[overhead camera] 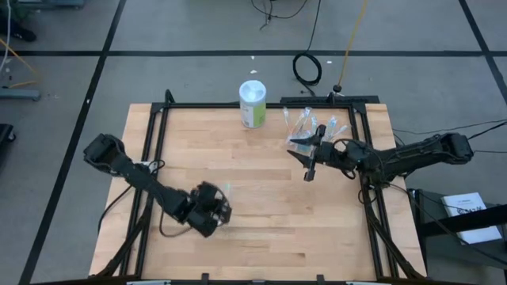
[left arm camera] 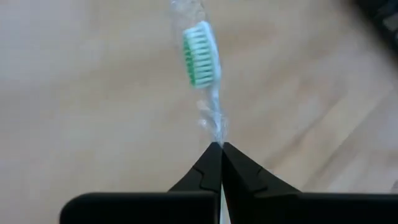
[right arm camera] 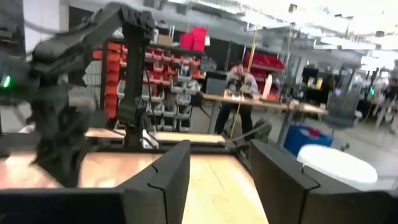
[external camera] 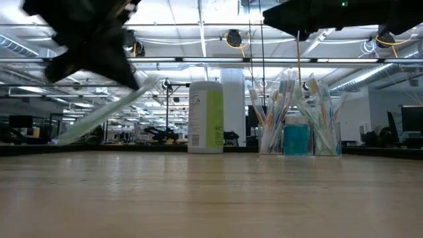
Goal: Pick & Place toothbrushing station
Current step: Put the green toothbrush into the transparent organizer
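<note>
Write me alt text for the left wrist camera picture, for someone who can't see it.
The left gripper, shut, pinches the clear handle of a toothbrush whose green-and-white bristle head points away from the camera. Behind it lies the light wooden table, blurred.

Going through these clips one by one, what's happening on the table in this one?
The left hand is shut on a green-bristled toothbrush and holds it above the wooden table, near the front left. The right hand is open and empty, hanging beside the clear cups of toothbrushes and teal tubes at the back right. A white-and-green canister stands at the back edge.
</note>
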